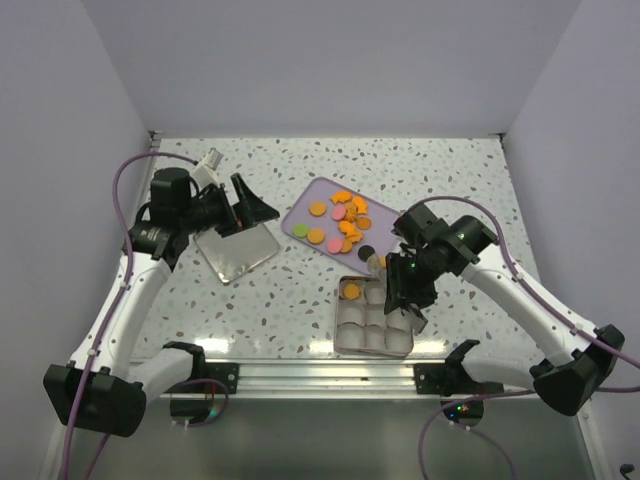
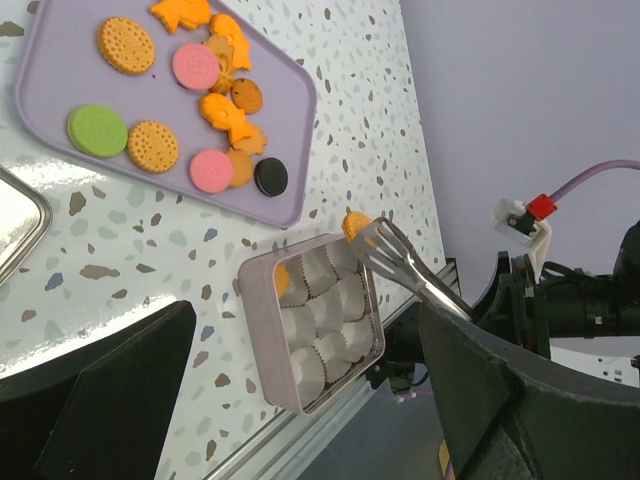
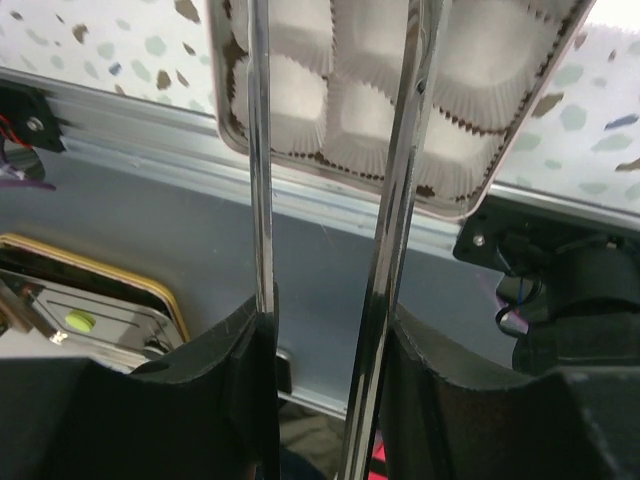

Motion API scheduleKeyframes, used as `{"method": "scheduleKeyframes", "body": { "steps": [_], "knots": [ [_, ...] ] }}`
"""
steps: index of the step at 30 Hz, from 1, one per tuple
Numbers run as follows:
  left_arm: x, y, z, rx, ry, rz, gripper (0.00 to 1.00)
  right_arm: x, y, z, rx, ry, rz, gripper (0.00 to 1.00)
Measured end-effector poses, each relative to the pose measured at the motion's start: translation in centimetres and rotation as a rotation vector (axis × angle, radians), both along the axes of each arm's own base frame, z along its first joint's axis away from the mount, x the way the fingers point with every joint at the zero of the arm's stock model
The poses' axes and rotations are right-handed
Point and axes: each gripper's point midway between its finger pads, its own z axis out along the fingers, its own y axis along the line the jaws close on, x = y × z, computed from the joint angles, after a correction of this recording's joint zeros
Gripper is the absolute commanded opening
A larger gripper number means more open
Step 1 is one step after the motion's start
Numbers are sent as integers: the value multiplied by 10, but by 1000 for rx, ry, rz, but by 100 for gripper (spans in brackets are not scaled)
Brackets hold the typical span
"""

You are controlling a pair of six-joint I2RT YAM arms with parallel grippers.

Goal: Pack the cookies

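I saw the square metal tin point(image 2: 264, 328) with its nine white paper cups sitting close to the near edge of the speckled desk point(image 1: 300, 300), just behind the aluminium rail point(image 1: 320, 372), so there was little room on that side. The lilac rectangular tray point(image 2: 50, 70) lay just beyond the tin, its nearest corner close to the tin but apart from it. A flat shiny metal lid point(image 1: 237, 252) lay to the left, and a stretch of bare desk ran between it and the tin. Plain walls closed in the far side and both flanks.

Most of the small flat round cookies point(image 2: 127, 45), orange with a few pink, one green and one black, lay spread on the tray. One orange disc point(image 2: 283, 279) sat in the tin's far-left corner cup.

The right fingers point(image 1: 405, 292) were clamped narrow on the two arms of the long silver metal tongs point(image 2: 415, 275). The tong tips pinched an orange cookie point(image 2: 354, 226), held over the tin's far edge on the side facing the tray.

The left fingers point(image 1: 252, 205) hung above the far edge of the lid, spread wide and holding nothing. They did not touch it.
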Motion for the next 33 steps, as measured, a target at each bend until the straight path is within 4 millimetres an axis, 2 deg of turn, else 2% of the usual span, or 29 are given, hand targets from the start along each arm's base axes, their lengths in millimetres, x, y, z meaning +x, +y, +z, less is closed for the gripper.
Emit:
{"method": "scheduleKeyframes", "body": {
  "steps": [4,10,17,24,29,33],
  "knots": [
    [-2,-1,-3,0,9,-2,100,-19,-6,-12,2,62,-13,29],
    [-5,0,1,-2,-5,-2,100,-34,-8,-23,11,123,-22,30],
    [-7,0,3,-2,-10,-2,100,-47,-15,-41,-22,193,-29,36],
    [-7,0,3,-2,-10,-2,100,-47,-12,-42,-10,202,-30,37],
    [-7,0,3,-2,-10,-3,100,-41,-7,-42,-16,208,-30,47],
    [-7,0,3,-2,-10,-3,100,-36,-4,-39,-11,201,-27,49]
  ]
}}
